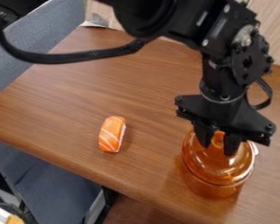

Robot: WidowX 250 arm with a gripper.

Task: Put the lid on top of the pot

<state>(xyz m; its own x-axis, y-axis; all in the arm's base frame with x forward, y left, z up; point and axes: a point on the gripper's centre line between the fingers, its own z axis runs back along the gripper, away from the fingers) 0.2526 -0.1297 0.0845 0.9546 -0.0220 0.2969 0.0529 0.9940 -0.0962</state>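
Amber lid (209, 162) beneath tool (218, 150), seemingly on pot (213, 189)

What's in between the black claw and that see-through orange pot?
The orange lid: in the camera view, it lies under the gripper and over the pot.

From my side: table (72, 103) in the middle, wood panel (275, 30) behind it. Pot (213, 187) on table, right half, toward the front. Lid (208, 160) on top of pot; can't tell if fully seated. Gripper (218, 143) right above, at the top of lid. Sushi piece (112, 134) on table, left of pot and a bit farther back, well apart from it. Arm cable (78, 57) loops over the back left part of table. Padded panel (34, 43) beyond table's left edge. Padded seat (54, 183) below, front left.
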